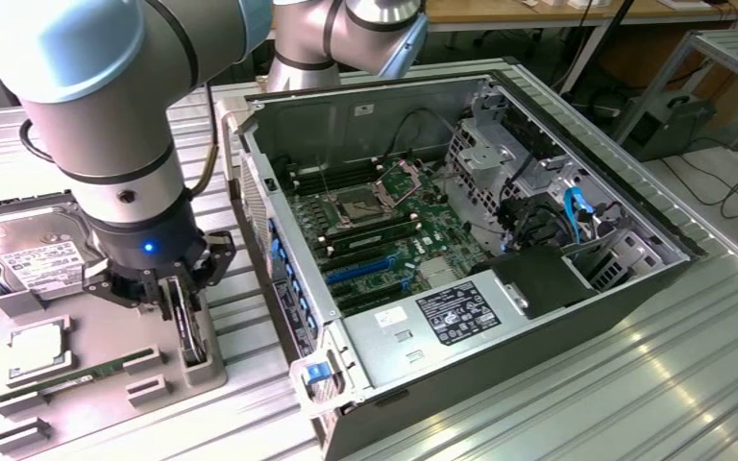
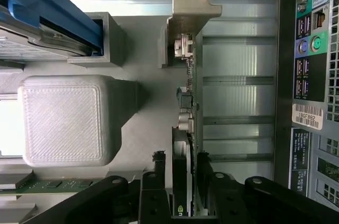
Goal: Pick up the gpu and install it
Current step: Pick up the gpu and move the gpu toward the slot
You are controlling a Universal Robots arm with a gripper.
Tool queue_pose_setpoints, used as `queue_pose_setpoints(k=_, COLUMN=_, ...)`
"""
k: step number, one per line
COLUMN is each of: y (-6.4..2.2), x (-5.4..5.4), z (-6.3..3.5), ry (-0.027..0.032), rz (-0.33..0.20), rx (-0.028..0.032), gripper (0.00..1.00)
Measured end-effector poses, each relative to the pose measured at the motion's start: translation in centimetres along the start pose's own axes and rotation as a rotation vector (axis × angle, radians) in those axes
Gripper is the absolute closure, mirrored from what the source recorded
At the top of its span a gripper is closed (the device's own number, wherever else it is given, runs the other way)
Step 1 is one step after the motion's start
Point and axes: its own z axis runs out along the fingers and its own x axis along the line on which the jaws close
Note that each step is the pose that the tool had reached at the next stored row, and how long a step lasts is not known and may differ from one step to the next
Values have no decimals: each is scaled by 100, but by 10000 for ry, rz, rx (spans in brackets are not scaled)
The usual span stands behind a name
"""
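Your claw (image 1: 173,305) (image 2: 180,156) is down over the gpu (image 1: 192,336) (image 2: 185,121) and sits astride its top edge. It has not yet closed on the card and only brackets it. Treat the card as not yet secured.

The gpu stands on its long edge in a slot of the grey parts tray (image 1: 100,327), along the tray edge that faces the computer case (image 1: 626,206). It looks fully seated in the slot, with no sign of lift. In the wrist view its silver bracket (image 2: 188,7) is at the end away from your claw, tucked against a printed post of the tray. That puts your hold toward the other end of the card rather than at its middle.

Further out on the tray, the RAM stick (image 1: 81,376) lies near the front edge and the hard drive (image 1: 30,254) sits at the far corner, both well apart from the claw. The case lies open on the slatted metal table (image 1: 626,384), just beside the tray, with the blue expansion slots (image 1: 362,269) exposed on the board.

By my reading you are in the pick-up step, at the moment of taking hold, and installation has not begun. The next move calls for a firm, square hold before any lift. It also needs a straight pull along the slot, because an off-centre hold could tip the bracket end and catch it on its post.
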Motion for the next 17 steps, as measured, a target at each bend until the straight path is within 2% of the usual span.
queue_pose_setpoints(k=2, y=0, x=-2, z=2, ry=1, rz=1, rx=0, gripper=73)
queue_pose_setpoints(k=17, y=1, x=-9, z=4, ry=-2, rz=3, rx=-3, gripper=73)
